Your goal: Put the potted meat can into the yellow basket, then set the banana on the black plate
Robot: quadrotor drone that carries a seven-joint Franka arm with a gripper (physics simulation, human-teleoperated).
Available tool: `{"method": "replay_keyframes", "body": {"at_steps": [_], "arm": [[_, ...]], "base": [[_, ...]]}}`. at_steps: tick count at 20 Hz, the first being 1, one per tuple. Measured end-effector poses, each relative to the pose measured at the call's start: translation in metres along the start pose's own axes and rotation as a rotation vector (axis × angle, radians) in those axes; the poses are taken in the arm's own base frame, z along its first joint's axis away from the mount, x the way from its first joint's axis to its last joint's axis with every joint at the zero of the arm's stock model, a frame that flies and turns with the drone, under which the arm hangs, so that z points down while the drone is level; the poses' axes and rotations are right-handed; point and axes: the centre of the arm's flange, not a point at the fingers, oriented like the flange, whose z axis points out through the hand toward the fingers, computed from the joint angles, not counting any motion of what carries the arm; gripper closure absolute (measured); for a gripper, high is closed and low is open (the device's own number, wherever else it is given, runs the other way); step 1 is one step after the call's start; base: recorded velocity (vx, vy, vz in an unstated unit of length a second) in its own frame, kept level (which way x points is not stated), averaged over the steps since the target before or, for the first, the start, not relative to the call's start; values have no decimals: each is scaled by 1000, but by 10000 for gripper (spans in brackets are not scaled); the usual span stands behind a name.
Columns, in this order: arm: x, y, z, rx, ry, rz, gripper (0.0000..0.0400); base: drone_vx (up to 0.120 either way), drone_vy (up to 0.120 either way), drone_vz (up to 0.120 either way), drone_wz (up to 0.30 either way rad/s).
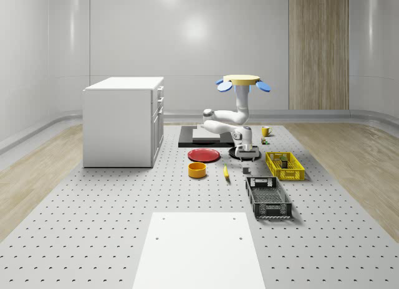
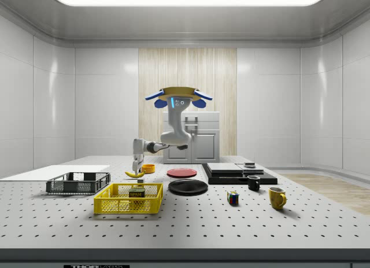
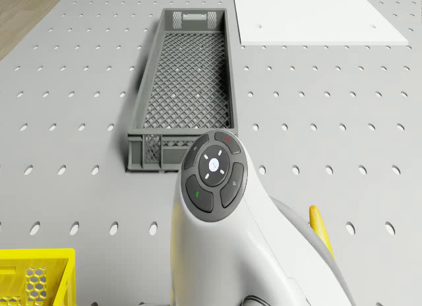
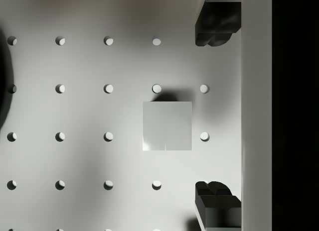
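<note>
Gripper: the gripper (image 4: 217, 114) is pointed straight down at the table (image 4: 84, 111). Its two dark fingers (image 4: 217, 23) are held wide apart and nothing is gripped between them. In the side view it (image 2: 137, 171) is seen low over the table, just above the banana.

Beneath the gripper: a small grey square piece (image 4: 167, 125) is seen lying on the perforated surface, beside the line between the fingers.

Banana: the banana (image 1: 225, 171) is laid on the bare table, near the orange bowl (image 1: 197, 170) and apart from the black plate.

Black plate: the black plate (image 2: 188, 187) is set flat on the table, next to the yellow basket, and nothing is carried on it.

Potted meat can: the potted meat can (image 2: 137, 192) is found inside the yellow basket (image 2: 128, 198), standing on its floor.

Grey crate: a grey crate (image 1: 268, 197) is placed beyond the basket's end, nearer the whole-scene camera.

Red plate: a red plate (image 1: 204, 155) is laid just behind the orange bowl.

Drone: the drone (image 1: 243, 82) is held hovering high above the table, over the area of the black plate, with the arm (image 1: 224, 121) bent down and forward from it.
</note>
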Motion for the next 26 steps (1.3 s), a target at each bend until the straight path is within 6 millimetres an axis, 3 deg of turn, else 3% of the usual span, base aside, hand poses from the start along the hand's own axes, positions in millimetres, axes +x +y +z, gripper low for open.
{"method": "replay_keyframes", "body": {"at_steps": [5, 12, 19, 26], "arm": [[0, 0, 0, 0, 0, 0, 0], [0, 0, 0, 0, 0, 0, 0], [0, 0, 0, 0, 0, 0, 0], [0, 0, 0, 0, 0, 0, 0]], "base": [[0, -120, 0, 0], [0, -120, -74, 0], [0, -120, 0, 0], [109, -120, 0, 0]]}}
